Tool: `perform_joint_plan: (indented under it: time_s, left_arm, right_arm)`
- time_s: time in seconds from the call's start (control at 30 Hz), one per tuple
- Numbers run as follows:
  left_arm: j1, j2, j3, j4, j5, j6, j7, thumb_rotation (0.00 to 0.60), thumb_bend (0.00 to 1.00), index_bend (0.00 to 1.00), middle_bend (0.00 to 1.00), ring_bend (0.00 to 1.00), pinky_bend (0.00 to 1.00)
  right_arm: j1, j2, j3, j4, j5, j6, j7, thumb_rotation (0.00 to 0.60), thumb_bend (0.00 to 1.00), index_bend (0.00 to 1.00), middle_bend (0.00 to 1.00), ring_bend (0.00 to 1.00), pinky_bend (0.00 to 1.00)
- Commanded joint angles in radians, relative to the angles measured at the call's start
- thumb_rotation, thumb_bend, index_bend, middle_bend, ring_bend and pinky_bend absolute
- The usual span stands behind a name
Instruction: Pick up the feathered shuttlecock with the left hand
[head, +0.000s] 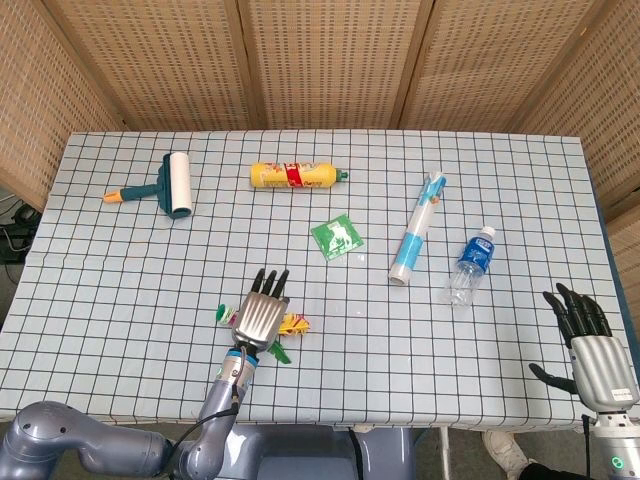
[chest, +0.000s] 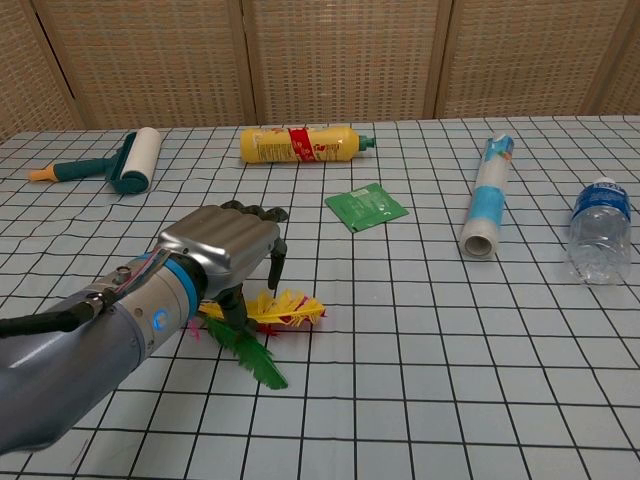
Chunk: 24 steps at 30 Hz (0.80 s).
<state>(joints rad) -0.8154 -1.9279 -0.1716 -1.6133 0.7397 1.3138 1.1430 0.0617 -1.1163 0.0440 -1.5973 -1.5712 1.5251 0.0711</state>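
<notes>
The feathered shuttlecock (chest: 292, 308) lies flat on the checked cloth near the front left, with yellow, pink and green feathers. Its green base (head: 224, 316) peeks out to the left of my left hand in the head view. My left hand (chest: 225, 245) is directly over the shuttlecock, palm down, covering its base end in the chest view. The fingers (chest: 277, 262) hang down with gaps between them. The thumb reaches down to the feathers, and no grip shows. In the head view the left hand (head: 262, 312) hides most of the shuttlecock. My right hand (head: 590, 345) stays spread and empty over the table's front right corner.
A lint roller (head: 172, 185) lies at the back left and a yellow bottle (head: 295, 175) at the back middle. A green packet (head: 337, 238) sits in the centre. A blue-white tube (head: 417, 232) and a water bottle (head: 470, 267) lie to the right.
</notes>
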Motion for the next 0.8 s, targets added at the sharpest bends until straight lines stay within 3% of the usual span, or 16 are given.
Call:
perform_joint_plan:
  time_s: [0.03,0.8]
  left_arm:
    - [0.0,-0.005,0.006,0.011,-0.001,-0.003,-0.003,0.6,0.23,0.46,0.0,0.0,0.0]
    - [0.017,-0.028,0.041,0.088,0.054,-0.014,-0.047,0.6,0.29,0.52,0.0,0.0,0.0]
  right_arm:
    - [0.0,0.0,0.001,0.001,0.002,-0.001,0.003,0.6,0.07,0.0,0.0,0.0,0.11]
    - [0.002,-0.005,0.001,0.01,-0.005,0.004,0.02,0.6,0.07,0.0,0.0,0.0,0.11]
